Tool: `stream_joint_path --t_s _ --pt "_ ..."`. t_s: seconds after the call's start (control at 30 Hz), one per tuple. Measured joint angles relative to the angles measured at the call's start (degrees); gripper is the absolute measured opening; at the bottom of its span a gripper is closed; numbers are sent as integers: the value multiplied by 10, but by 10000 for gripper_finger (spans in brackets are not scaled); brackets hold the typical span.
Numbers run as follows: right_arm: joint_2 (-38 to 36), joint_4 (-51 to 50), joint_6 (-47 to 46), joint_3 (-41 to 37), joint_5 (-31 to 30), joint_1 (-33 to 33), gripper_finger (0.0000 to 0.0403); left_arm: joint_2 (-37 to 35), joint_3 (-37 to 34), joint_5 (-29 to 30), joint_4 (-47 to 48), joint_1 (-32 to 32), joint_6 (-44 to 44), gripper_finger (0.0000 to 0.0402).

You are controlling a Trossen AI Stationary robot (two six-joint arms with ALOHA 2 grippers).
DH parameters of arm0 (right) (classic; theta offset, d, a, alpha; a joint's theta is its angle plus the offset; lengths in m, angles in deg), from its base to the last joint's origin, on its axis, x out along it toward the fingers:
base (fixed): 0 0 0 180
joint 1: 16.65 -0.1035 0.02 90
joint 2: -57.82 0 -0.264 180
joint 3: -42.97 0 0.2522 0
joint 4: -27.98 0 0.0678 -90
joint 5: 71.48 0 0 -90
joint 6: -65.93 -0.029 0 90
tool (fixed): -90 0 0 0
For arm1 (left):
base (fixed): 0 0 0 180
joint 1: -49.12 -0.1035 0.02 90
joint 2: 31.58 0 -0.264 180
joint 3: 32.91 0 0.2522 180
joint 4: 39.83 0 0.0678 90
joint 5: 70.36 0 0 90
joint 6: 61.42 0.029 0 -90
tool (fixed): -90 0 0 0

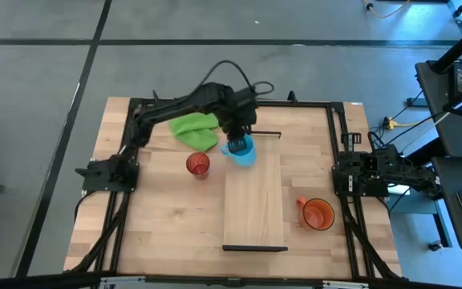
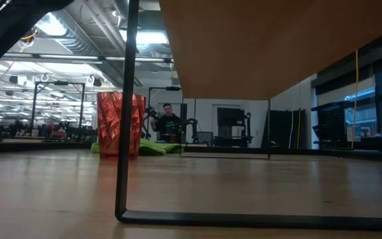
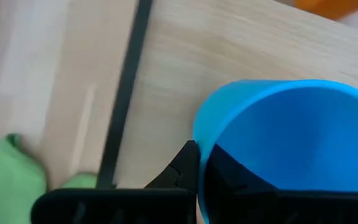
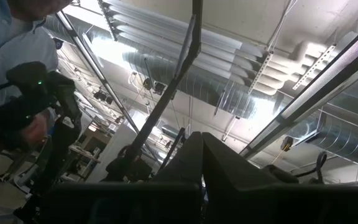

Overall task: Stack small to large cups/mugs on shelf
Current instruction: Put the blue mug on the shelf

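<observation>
We saw the left pincer (image 1: 237, 138) reaching across the wooden worktop (image 1: 151, 209) to the far end of the long, pale light-wood shelf (image 1: 253, 201), where it was closed on the rim of the light-blue mug (image 1: 241, 151). In the left wrist view one dark finger (image 3: 182, 171) lay against the outside of the light-blue mug's (image 3: 291, 149) wall and the other showed dark inside it, so the wall was pinched between them. The mug sat at the shelf's far left corner, just by the dark metal end bar (image 1: 267, 133); we could not tell whether it was resting on the board or held just above it. The translucent red ribbed cup (image 1: 198, 164) stood upright on the worktop left of the shelf, near the crumpled green cloth (image 1: 195, 131). The wide orange mug (image 1: 318, 213) stood on the worktop right of the shelf, its handle toward the board. The right pincer (image 4: 197, 180) was parked at the worktop's right edge, pointed up at the ceiling; it was shut.
</observation>
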Motion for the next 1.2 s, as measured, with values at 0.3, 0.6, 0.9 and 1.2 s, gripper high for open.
stream_joint_path --t_s 0.3,0.6,0.9,1.2 --pt "0 0 0 0 0 0 10 2 0 1 -70 2 5 4" --pt "0 0 0 0 0 0 10 7 -5 -8 -77 4 14 27" --pt "0 0 0 0 0 0 10 7 -5 -9 -92 4 16 31" --pt "0 0 0 0 0 0 10 7 -5 -12 -97 4 43 80"
